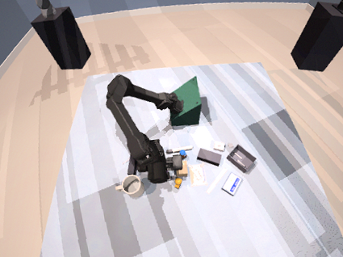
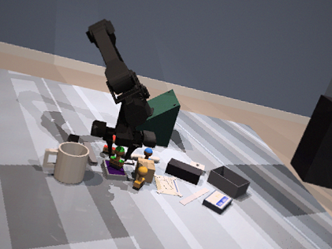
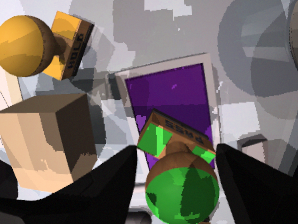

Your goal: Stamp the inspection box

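Observation:
My gripper (image 2: 118,158) (image 3: 176,152) is shut on the PASS stamp, which has a green round knob and a wooden block; the stamp (image 2: 119,151) (image 3: 182,192) stands roughly upright, its block turned askew to the pad. It is over the purple ink pad (image 2: 114,174) (image 3: 170,92) in its pale tray, at or just above the surface; contact cannot be told. The arm hides pad and stamp in the top view. The card (image 1: 197,175) (image 2: 168,185) lies flat beyond the wooden block, with thin lines on it; its inspection box is too small to make out.
A wooden block (image 1: 183,169) (image 2: 145,169) (image 3: 30,145) and the orange HOLD stamp (image 1: 178,182) (image 2: 142,172) (image 3: 22,45) stand between pad and card. A mug (image 1: 132,187) (image 2: 70,165) is left. A blue-knobbed stamp (image 1: 182,153), dark block (image 1: 209,157) and open tray (image 2: 228,182) are near.

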`<move>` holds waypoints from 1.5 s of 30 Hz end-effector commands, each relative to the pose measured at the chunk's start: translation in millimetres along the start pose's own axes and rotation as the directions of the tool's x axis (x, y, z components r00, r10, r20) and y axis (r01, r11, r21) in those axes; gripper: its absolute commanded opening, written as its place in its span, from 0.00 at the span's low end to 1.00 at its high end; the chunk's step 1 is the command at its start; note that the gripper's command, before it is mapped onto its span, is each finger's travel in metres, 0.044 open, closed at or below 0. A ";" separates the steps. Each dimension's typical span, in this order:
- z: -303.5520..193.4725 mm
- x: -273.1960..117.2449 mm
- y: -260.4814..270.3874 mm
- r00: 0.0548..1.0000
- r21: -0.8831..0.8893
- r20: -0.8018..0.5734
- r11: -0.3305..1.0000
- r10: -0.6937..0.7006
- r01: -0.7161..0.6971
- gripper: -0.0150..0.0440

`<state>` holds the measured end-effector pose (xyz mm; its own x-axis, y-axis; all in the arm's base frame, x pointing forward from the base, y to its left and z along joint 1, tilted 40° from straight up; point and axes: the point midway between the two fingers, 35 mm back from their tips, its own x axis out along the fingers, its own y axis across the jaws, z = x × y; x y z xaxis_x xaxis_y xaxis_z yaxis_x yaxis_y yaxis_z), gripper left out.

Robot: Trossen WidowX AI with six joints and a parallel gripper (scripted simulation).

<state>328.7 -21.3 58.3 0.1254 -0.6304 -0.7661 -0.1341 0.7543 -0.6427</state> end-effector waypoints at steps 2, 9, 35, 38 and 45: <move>0.6 -6.7 -0.3 1.000 0.003 0.001 1.000 -0.001 0.001 0.25; 1.1 -18.0 0.0 1.000 0.003 0.001 1.000 -0.001 0.001 0.25; 9.4 -49.1 27.1 1.000 0.124 0.002 0.992 0.007 -0.008 0.25; 13.6 -49.6 42.5 1.000 0.190 0.003 0.982 0.010 -0.011 0.25; 20.3 -50.4 79.3 1.000 0.340 0.004 0.940 0.015 -0.015 0.25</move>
<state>331.8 61.6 55.3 0.1288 -0.6222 -0.7722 0.1455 0.7821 -0.6060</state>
